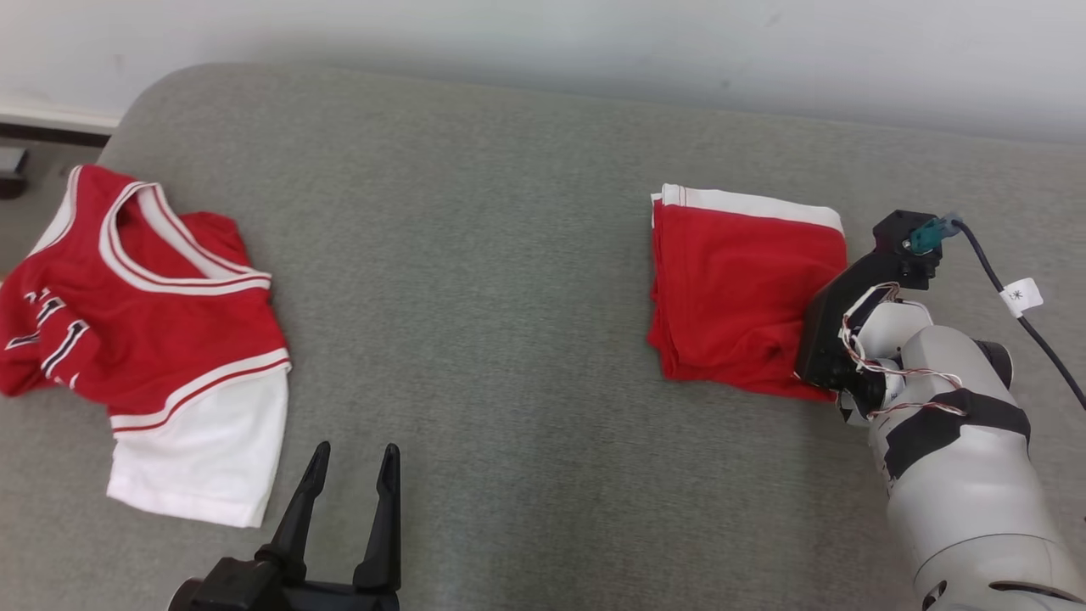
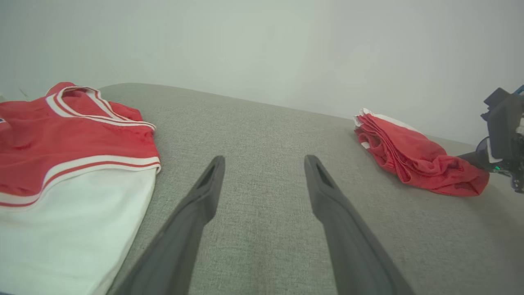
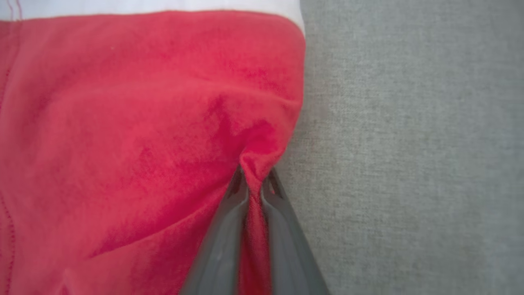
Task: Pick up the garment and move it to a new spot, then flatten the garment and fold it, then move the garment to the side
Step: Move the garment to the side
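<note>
My right fingers (image 3: 241, 196) pinch one corner of the soft, floppy garment (image 1: 738, 280); my left fingers (image 1: 383, 492) are wide apart.

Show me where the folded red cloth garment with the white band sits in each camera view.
Head view: folded red garment right of centre, on the grey cushion.
Left wrist view: upper right, across the cushion.
Right wrist view: left and centre, close up.
Shared landmark: its white band along the far edge.
</note>
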